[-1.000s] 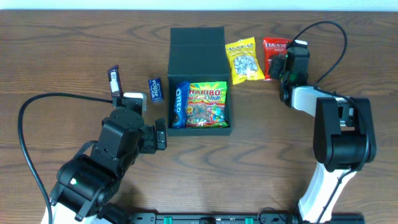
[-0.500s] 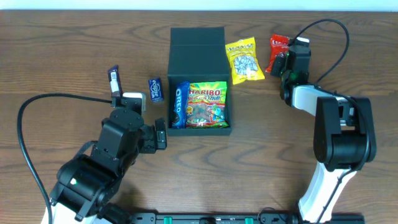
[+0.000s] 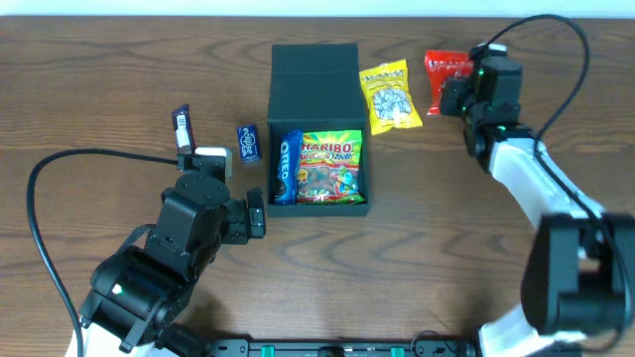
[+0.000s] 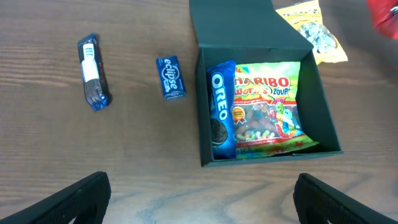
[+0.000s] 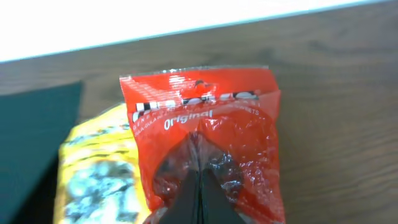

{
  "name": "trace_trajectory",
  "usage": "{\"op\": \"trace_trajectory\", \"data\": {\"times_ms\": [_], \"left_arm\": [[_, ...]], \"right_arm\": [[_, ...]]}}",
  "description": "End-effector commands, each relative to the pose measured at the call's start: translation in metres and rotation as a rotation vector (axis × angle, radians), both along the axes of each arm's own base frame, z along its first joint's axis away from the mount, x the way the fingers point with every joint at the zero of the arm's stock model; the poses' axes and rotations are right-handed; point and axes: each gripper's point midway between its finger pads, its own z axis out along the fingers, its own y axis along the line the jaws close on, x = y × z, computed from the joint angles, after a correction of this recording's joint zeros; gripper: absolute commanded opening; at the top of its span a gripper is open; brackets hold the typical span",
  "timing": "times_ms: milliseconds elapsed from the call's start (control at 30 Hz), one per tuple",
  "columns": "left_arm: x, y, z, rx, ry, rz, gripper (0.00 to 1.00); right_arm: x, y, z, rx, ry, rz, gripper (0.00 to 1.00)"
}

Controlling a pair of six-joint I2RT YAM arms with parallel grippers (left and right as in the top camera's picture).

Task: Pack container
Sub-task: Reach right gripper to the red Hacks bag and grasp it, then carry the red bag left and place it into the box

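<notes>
The dark teal container [image 3: 316, 84] sits at the table's middle, its flap lid laid back, and holds an Oreo pack [image 3: 287, 167] and a Haribo bag [image 3: 329, 166]. In the left wrist view the container [image 4: 326, 118] shows the same Oreo pack [image 4: 221, 109] and Haribo bag [image 4: 267, 106]. My right gripper [image 3: 454, 96] is shut on a red snack packet [image 3: 444, 77], lifted off the table at the back right; the right wrist view shows the jaws [image 5: 199, 186] pinched together on the red packet [image 5: 205, 124]. My left gripper [image 4: 202, 199] stands open over bare wood, in front of the container.
A yellow snack packet [image 3: 389, 96] lies right of the lid, beside the red one, seen as the yellow packet [image 5: 93, 174] too. A blue Eclipse gum box [image 3: 248, 142] and a dark blue bar [image 3: 183, 126] lie left of the container. Black cables loop over both sides.
My right gripper closed on the red packet and raised it, the arm swinging right and back. The left arm has not moved.
</notes>
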Motion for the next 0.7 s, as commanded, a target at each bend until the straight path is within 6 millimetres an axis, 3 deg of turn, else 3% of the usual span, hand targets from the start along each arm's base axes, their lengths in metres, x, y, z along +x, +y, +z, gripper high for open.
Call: {"op": "trace_trajectory", "data": {"times_ms": [0,167,333,467,667], "left_arm": [[0.002,0.006,0.008,0.013,-0.028,0.022,0.95],[0.004,0.012,0.009,0.036,-0.041,0.050,0.95],[0.005,0.012,0.010,0.055,-0.051,0.036,0.95],[0.006,0.015,0.011,0.067,-0.058,0.050,0.95],[0.007,0.015,0.012,0.064,-0.065,0.052,0.95]], "right_arm": [[-0.011,0.024,0.034,0.019,-0.045,0.128,0.01],[-0.039,0.075,0.068,0.104,-0.068,0.316,0.01],[-0.067,0.135,0.082,0.167,-0.074,0.560,0.01],[-0.093,0.182,0.081,0.120,-0.089,0.788,0.01],[-0.121,0.219,0.060,-0.160,-0.159,1.087,0.01]]}}
